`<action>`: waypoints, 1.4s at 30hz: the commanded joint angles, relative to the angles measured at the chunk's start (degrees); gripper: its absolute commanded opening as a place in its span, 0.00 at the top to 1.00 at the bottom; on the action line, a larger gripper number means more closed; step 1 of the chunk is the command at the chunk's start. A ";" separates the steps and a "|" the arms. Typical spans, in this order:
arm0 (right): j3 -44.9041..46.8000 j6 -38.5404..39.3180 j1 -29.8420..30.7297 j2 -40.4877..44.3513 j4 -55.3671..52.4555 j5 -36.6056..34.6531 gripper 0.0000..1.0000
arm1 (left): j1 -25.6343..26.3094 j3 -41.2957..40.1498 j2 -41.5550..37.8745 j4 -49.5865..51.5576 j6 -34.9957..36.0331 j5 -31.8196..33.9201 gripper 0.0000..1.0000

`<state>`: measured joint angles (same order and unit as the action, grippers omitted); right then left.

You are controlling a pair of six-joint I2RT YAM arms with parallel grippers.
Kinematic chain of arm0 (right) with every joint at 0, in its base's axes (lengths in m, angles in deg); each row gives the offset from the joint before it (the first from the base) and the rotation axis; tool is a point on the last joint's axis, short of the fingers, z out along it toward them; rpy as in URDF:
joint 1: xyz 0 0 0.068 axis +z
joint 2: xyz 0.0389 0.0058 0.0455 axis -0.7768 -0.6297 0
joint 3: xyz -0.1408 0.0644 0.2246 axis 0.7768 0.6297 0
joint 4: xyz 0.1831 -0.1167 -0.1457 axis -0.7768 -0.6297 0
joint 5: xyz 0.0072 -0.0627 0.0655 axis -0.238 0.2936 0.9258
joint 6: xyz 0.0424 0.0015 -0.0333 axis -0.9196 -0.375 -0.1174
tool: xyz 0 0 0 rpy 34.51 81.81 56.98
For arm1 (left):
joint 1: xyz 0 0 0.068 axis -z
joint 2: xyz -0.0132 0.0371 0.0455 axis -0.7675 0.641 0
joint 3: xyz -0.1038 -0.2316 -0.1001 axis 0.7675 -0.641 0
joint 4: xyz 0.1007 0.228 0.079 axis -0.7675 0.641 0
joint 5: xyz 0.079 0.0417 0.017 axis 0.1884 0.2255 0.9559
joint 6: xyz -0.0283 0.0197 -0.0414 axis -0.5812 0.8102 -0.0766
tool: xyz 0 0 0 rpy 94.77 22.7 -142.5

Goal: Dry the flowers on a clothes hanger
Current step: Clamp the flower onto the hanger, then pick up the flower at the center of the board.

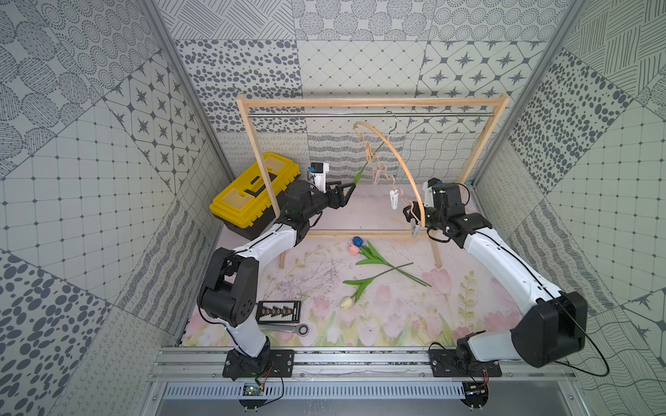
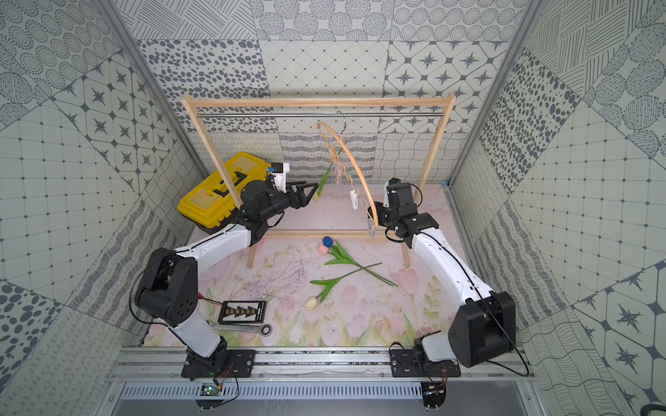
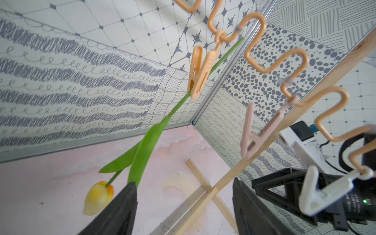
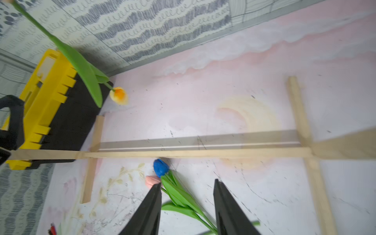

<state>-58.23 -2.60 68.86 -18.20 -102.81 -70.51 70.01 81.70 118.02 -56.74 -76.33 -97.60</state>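
Got the hanger (image 1: 396, 151) hooked on the rack's (image 1: 360, 102) steel rod, hung skewed w/ its low end toward the right arm. Yellow tulip (image 3: 146, 146) pinned by the stem in a tan pin (image 3: 198, 75), dangling head-down at a slant on the far side of the rack's base bar. Head hanging in the air, well above the mat (image 1: 396, 313). Next two pins along the wavy bar, pinkish pin (image 3: 256, 138) & white pin (image 3: 323, 191), both empty. Left gripper (image 1: 351, 188) just beside that tulip's leaf, jaws wide apart, nothing between em. In the left wrist view, leaf tip right at one finger (image 3: 122, 205), touching or not, no idea. Right gripper (image 4: 187, 182) up near the hanger's low end, jaws apart too, nothing clamped, only mat & leaves visible thru the gap. Other 3 flat on the mat in front of the rack: blue tulip (image 1: 357, 240) & pink tulip (image 1: 353, 249) heads side by side near the base bar, cream tulip (image 1: 346, 302) further fwd w/ stem crossing the other two. Also lying around: yellow toolbox (image 1: 252, 191) back left, twigs (image 1: 313, 277), black bit case (image 1: 278, 311) & wrench (image 1: 288, 328) near the left arm's base.
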 commanded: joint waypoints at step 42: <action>16.89 -11.99 -3.01 21.69 -18.83 -2.93 0.70 | 31.19 19.04 29.14 41.58 65.35 8.58 0.49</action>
<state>-39.22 -14.69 66.22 2.47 -121.87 -74.07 101.68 98.48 145.03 -22.51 -18.45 -85.51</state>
